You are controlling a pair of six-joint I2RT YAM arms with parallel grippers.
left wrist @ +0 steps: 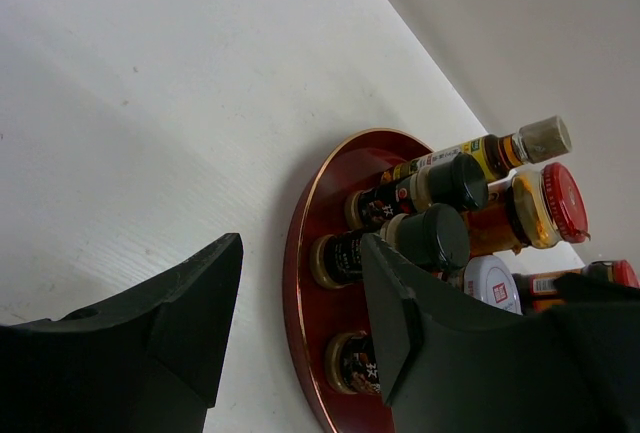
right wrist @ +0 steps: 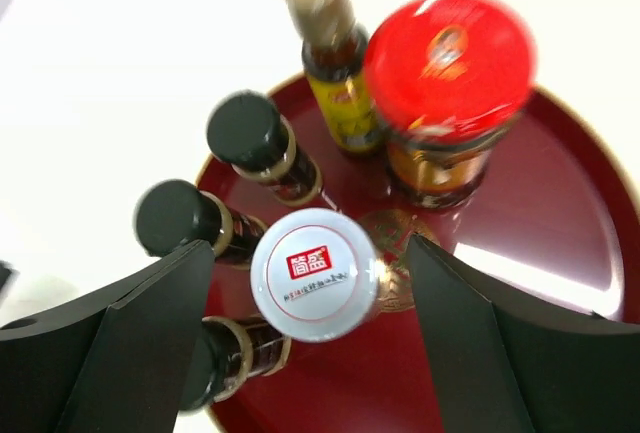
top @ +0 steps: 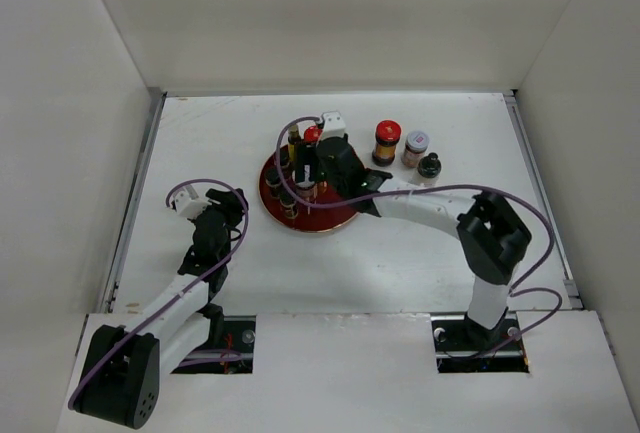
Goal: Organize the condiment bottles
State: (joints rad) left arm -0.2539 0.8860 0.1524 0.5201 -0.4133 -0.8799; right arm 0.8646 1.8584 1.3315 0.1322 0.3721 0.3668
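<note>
A round dark-red tray (top: 335,219) holds several condiment bottles. My right gripper (top: 320,168) hovers over it, open. In the right wrist view its jaws (right wrist: 310,253) stand either side of a white-lidded jar (right wrist: 315,275) on the tray (right wrist: 560,203), with gaps on both sides. Around the jar stand a red-lidded jar (right wrist: 450,63), a tan-capped yellow bottle (right wrist: 325,3) and three dark-capped bottles (right wrist: 248,131). My left gripper (top: 222,203) is open and empty over the table, left of the tray; its view (left wrist: 302,245) shows the tray rim (left wrist: 295,253) and the bottles (left wrist: 440,238).
Three more containers stand on the table right of the tray: a red-lidded jar (top: 387,138), a pale-lidded jar (top: 416,146) and a black-capped bottle (top: 429,166). White walls enclose the table on the left, back and right.
</note>
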